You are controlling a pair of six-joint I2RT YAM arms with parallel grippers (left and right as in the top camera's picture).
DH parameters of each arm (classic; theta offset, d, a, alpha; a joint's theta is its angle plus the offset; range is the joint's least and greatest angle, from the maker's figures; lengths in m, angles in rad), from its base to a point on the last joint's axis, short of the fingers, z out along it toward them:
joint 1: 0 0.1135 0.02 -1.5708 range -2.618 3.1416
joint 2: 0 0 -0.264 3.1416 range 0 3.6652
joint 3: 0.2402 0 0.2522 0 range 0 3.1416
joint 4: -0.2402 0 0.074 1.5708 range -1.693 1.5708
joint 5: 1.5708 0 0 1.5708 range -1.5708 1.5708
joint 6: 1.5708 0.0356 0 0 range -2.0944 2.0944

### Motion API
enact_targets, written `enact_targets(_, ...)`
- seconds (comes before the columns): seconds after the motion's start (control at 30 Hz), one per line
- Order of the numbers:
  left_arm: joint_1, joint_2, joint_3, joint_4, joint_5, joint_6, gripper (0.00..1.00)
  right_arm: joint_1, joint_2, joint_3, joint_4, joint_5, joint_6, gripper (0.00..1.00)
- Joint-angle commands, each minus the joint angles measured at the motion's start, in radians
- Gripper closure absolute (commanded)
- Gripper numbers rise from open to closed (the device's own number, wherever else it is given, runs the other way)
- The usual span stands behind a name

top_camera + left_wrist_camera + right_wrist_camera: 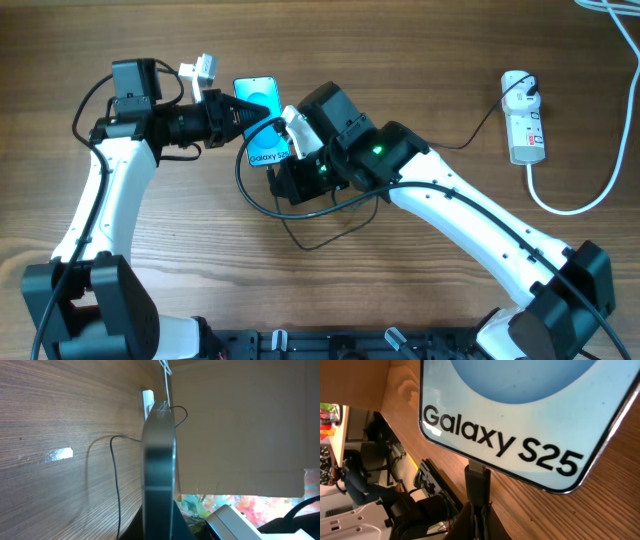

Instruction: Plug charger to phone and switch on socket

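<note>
My left claw [238,114] is closed on the phone [258,103], gripping it by one long edge. In my left wrist view the phone stands edge-on, straight out from between my fingers. Its screen faces up, and the "Galaxy S25" lettering lies at the end nearest my right claw [478,514]. The phone is held well above the table.

My right claw is pinched tight on the charger [477,479], holding it by the small connector. The connector sticks out just beyond my right fingertips. Its tip meets the middle of the phone's bottom edge, directly under the lettering. How deep it sits in the port I cannot tell. From this claw the thin black cable loops back under my right arm across the table, then runs away behind the claw to the socket [523,125].

The socket lies flat on the table, well apart from both claws, off to the outer side of my right arm. The charger's black plug sits in it near one end, and a thick white cord [600,190] curves away from the other end. Its switch is too small to read.
</note>
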Motion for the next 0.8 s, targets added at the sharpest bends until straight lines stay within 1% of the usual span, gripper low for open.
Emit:
enact_targets(0.0,-0.022,-0.015,-0.014,-0.027,0.021,0.025,0.96,-0.057,-0.016,0.035,0.048,0.086,0.008,0.96)
enact_targets(0.13,-0.022,-0.015,-0.014,-0.027,0.017,0.025,0.96,-0.061,-0.016,0.035,0.042,0.090,0.010,0.96)
enact_targets(0.27,-0.022,-0.016,-0.014,-0.030,-0.016,0.025,0.96,-0.061,-0.016,0.035,0.028,0.124,0.060,0.96)
enact_targets(0.6,-0.024,-0.016,-0.014,-0.063,-0.015,0.024,0.96,-0.061,-0.016,0.035,0.072,0.123,0.108,0.96)
enact_targets(0.7,-0.024,-0.016,-0.014,-0.069,-0.015,0.010,0.96,-0.061,-0.016,0.035,0.076,0.123,0.108,0.96)
enact_targets(0.77,-0.024,-0.016,-0.014,-0.068,-0.015,-0.034,0.96,-0.061,-0.016,0.035,0.075,0.122,0.090,0.96)
